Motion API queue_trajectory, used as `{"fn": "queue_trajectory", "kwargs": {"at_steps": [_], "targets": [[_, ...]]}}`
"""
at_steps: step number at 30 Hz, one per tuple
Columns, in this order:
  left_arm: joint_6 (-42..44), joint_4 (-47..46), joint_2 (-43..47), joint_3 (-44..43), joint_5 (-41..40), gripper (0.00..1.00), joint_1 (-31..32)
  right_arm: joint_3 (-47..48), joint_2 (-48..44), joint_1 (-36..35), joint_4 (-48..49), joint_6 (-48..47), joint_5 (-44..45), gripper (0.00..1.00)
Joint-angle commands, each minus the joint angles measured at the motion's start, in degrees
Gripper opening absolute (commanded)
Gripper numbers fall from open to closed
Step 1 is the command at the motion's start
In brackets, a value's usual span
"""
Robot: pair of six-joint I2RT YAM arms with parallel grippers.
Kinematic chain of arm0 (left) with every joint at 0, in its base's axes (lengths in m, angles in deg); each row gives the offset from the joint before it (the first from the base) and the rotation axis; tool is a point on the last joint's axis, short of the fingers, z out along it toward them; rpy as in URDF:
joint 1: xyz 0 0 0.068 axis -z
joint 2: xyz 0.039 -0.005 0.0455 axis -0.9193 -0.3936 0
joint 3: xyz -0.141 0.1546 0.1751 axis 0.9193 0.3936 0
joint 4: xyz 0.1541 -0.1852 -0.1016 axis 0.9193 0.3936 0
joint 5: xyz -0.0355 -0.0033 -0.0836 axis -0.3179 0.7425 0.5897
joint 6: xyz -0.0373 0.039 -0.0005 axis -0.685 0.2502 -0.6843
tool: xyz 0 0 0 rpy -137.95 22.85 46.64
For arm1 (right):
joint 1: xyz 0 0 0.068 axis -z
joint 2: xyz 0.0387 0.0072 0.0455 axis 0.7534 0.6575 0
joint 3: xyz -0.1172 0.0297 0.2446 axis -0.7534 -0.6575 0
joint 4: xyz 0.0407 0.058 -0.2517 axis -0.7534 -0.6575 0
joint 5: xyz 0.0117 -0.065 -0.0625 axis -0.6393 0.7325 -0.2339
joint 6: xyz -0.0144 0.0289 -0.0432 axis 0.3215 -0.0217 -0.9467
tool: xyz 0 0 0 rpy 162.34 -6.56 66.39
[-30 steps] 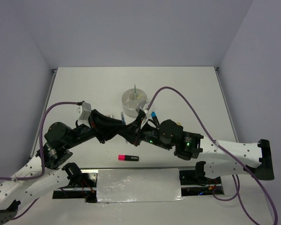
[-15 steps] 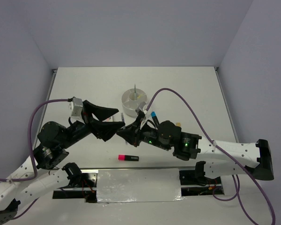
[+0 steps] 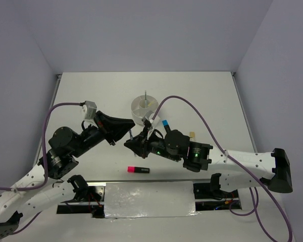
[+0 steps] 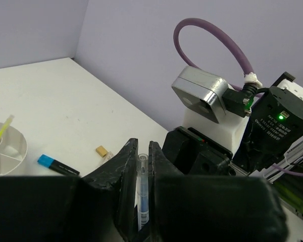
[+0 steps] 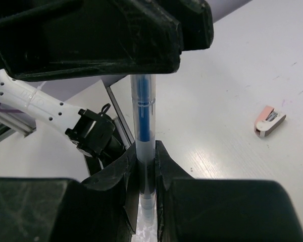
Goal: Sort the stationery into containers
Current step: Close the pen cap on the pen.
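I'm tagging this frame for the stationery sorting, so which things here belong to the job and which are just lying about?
Job: clear pen, blue highlighter, pink highlighter, tan eraser, divided white cup.
Lying about: purple cables, white pad.

Clear blue pen (image 4: 142, 194): lower end between the fingers of the right gripper; in the right wrist view, upper end behind the left gripper. White divided cup (image 4: 17, 151): cut off at left edge.
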Motion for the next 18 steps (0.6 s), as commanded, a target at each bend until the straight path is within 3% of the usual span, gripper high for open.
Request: {"fn": "queue_trajectory", "kwargs": {"at_steps": [1,3,6,18], "targets": [[-0.14,-1.30,-0.32,-1.91,-0.72,0.17,-0.13,2.76,-0.18,-0.14,1.80,-0.35,-0.12,0.00],[-0.22,-1.56,-0.32,-1.12,0.25,0.07,-0.04,4.16,0.08,-0.14,1.01,-0.79,0.50,0.00],[-0.22,-1.39,-0.14,-0.24,1.83,0.00,-0.04,7.58,1.22,-0.23,-0.83,-2.20,2.07,0.00],[-2.94,-3.75,2.49,10.13,8.60,0.00,-0.04,27.37,5.71,6.44,-7.52,-8.00,2.00,0.00]]}}
